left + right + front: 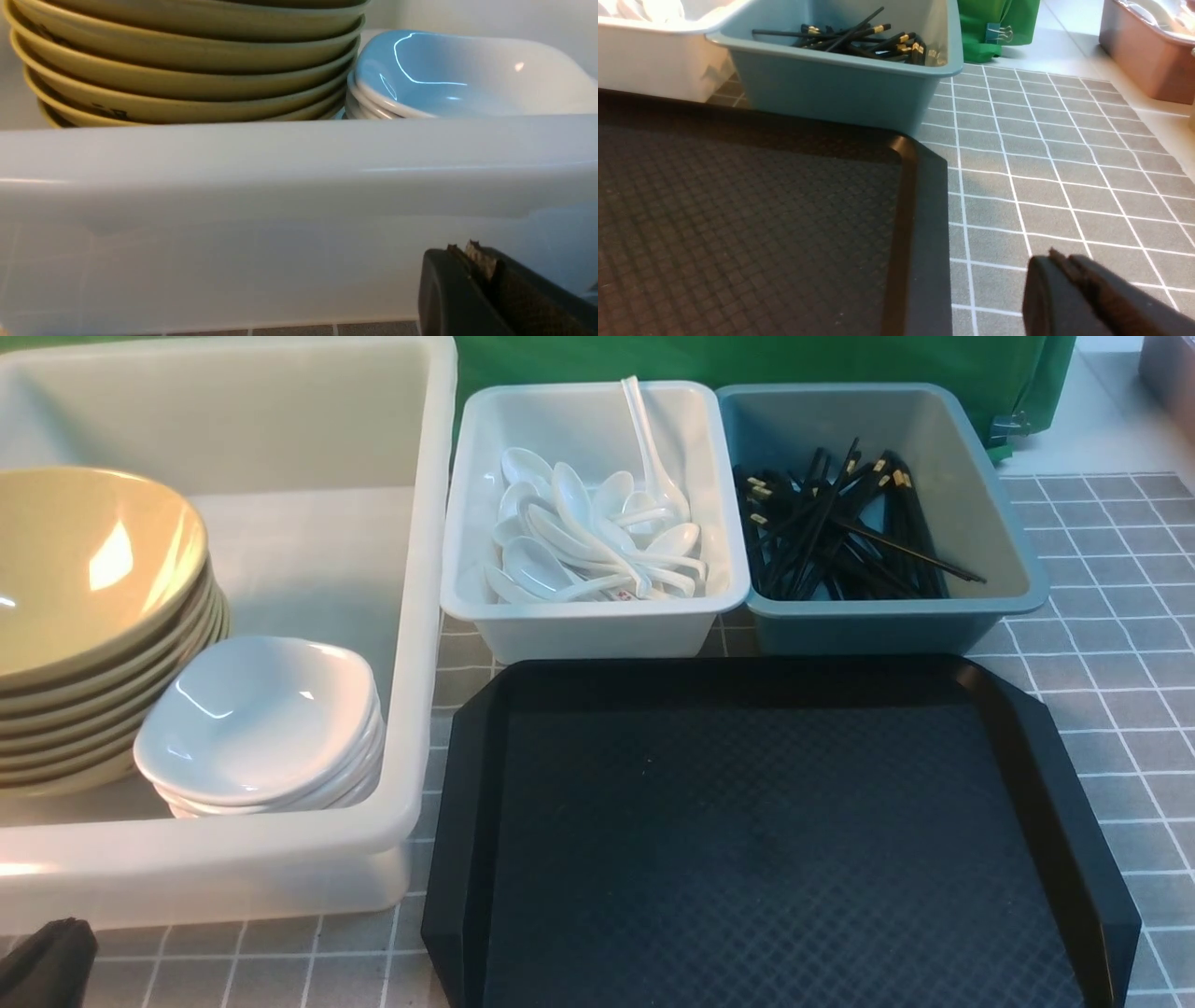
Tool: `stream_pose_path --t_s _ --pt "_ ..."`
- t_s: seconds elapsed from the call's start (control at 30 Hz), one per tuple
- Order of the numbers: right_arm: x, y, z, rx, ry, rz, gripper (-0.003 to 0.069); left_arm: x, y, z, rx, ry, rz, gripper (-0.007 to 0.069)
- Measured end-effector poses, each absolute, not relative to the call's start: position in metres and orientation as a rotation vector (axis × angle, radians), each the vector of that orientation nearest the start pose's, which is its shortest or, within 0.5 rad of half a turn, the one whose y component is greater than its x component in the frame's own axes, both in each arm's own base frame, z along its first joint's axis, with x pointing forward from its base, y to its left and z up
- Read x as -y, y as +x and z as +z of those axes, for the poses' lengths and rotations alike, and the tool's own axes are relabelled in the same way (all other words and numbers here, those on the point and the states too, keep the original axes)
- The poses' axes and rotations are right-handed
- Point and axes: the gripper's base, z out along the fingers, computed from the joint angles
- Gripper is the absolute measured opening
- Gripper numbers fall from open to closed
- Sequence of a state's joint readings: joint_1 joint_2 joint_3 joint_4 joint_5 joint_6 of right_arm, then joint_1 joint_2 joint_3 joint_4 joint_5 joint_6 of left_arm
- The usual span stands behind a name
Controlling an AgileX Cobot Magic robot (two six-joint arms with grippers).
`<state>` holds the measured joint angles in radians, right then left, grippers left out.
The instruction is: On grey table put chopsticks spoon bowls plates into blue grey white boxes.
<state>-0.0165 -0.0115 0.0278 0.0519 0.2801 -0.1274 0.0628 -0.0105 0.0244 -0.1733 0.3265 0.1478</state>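
The large off-white box [411,616] at the left holds a stack of tan bowls [89,579] and a stack of small white plates [261,719]. Several white spoons [597,537] lie in the small white box [597,616]. Black chopsticks [840,532] fill the blue-grey box [980,504]. My left gripper [462,249] is shut and empty, low outside the big box's [280,163] front wall; bowls [187,60] and plates [444,79] show above the rim. My right gripper [1059,259] is slightly open and empty over the grey table [1064,177], right of the tray, with the chopsticks [864,39] in their box [840,88] ahead.
A black octagonal tray [775,840] with nothing on it lies in front of the two small boxes. Green cloth [747,364] hangs behind them. A brownish bin [1148,51] stands off the table's far right. A dark bit of my left arm [47,961] shows at the lower left corner.
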Motion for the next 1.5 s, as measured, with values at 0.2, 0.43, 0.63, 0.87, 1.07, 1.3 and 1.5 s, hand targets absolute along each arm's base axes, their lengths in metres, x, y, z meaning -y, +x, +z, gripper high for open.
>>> stream_pose_path --t_s 0.2,0.43,0.63,0.87,1.07,1.3,1.5 --pt "-0.0004 0.0547 0.1789 -1.781 -0.065 -0.055 0.0075 0.0023 0.0539 0.1767 -1.816 -0.047 -0.038 -0.0008" --pt "-0.0004 0.0547 0.1789 -1.781 -0.065 -0.055 0.0078 0.0023 0.0539 0.1767 -1.816 -0.048 -0.039 -0.0008" --pt "-0.0004 0.0547 0.1789 -1.781 -0.065 -0.055 0.0082 0.0023 0.0538 0.1767 -1.815 -0.048 -0.040 -0.0008" --pt "-0.0004 0.0547 0.1789 -1.781 -0.065 -0.055 0.0092 0.0023 0.0538 0.1767 -1.815 -0.048 -0.040 -0.0008" --pt "-0.0004 0.0547 0.1789 -1.781 -0.065 -0.055 0.0097 0.0023 0.0538 0.1767 -1.815 -0.048 -0.040 -0.0008" --pt "-0.0004 0.0547 0.1789 -1.781 -0.065 -0.055 0.0097 0.0023 0.0538 0.1767 -1.815 -0.048 -0.040 -0.0008" --pt "-0.0004 0.0547 0.1789 -1.781 -0.065 -0.055 0.0097 0.0023 0.0538 0.1767 -1.815 -0.048 -0.040 -0.0008"
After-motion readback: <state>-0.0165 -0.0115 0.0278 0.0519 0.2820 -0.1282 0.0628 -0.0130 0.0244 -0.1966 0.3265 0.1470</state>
